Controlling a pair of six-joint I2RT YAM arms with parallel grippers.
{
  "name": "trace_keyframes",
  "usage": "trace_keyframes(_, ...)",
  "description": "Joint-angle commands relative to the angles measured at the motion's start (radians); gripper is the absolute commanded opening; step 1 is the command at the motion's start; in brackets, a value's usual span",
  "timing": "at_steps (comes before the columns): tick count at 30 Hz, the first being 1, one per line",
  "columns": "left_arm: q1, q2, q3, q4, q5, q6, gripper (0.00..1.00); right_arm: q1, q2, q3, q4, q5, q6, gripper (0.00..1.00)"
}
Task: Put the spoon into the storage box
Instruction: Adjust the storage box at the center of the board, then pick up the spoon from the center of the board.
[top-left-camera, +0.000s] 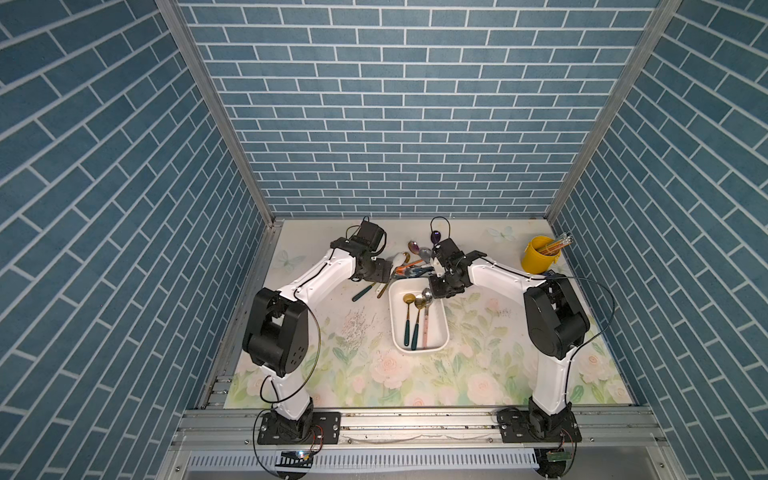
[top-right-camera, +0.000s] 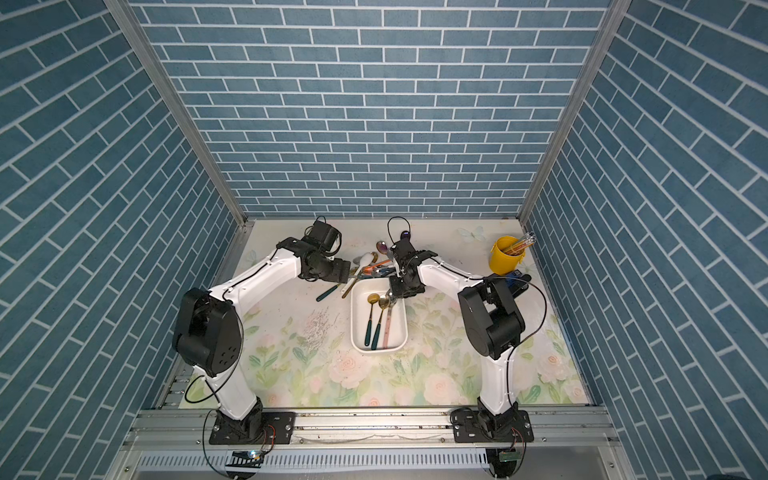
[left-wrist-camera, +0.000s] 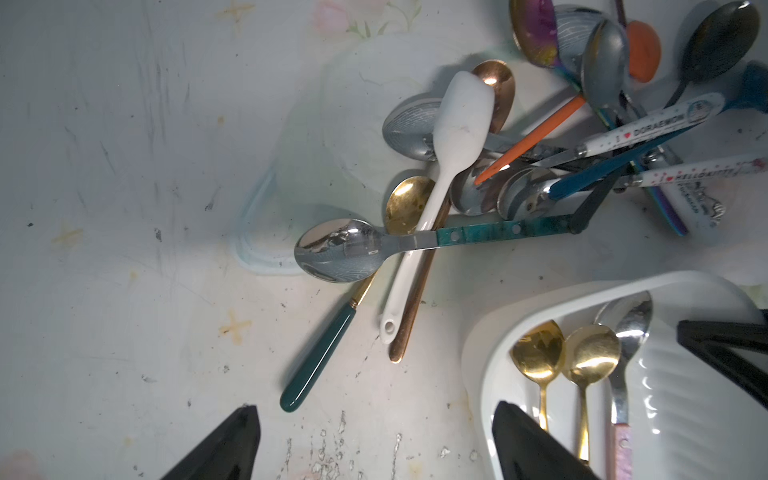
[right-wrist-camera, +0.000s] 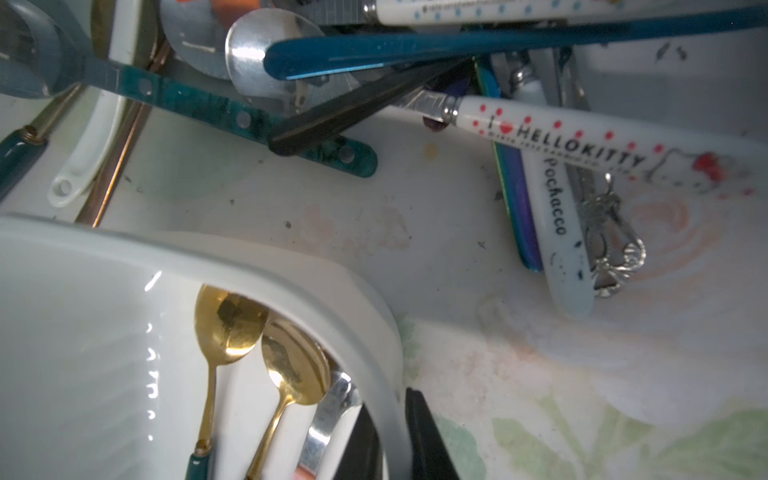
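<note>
The left arm reaches forward with its elbow raised, and the left gripper points down with jaws spread wide. The right arm mirrors it; the right gripper, near the left gripper and facing it, tilts down with its fingers almost together.

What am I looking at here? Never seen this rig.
Two robot arms, the left arm and the right arm, are bolted at the edge of a flowered table inside blue brick-patterned walls. The two wide pictures look down from one overhead camera pair. The two close-ups come from a camera on each wrist. On the table are a white storage box holding three spoons, a pile of spoons beyond it, and a yellow cup of pencils. The left tool is open and empty near the pile. The right tool is closed on the box's wall.
</note>
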Motion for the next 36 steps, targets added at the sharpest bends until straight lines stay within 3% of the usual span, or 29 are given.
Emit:
trace_keyframes(1,0.016,-0.026,-0.051,0.023,-0.041,0.061,0.91,0.019,-0.041,-0.051,-0.073,0.017,-0.041,0.1)
trace_keyframes(12,0.033,0.025,-0.134,0.097,-0.039,0.135,0.87,0.026,-0.111,-0.129,-0.121,0.036,-0.012,0.09)
trace_keyframes(22,0.065,0.124,-0.129,0.147,-0.024,0.194,0.82,0.026,-0.154,-0.065,-0.152,0.039,-0.01,0.34)
trace_keyframes(36,0.069,0.224,-0.107,0.12,-0.034,0.202,0.63,0.024,-0.165,-0.026,-0.164,0.048,-0.024,0.36)
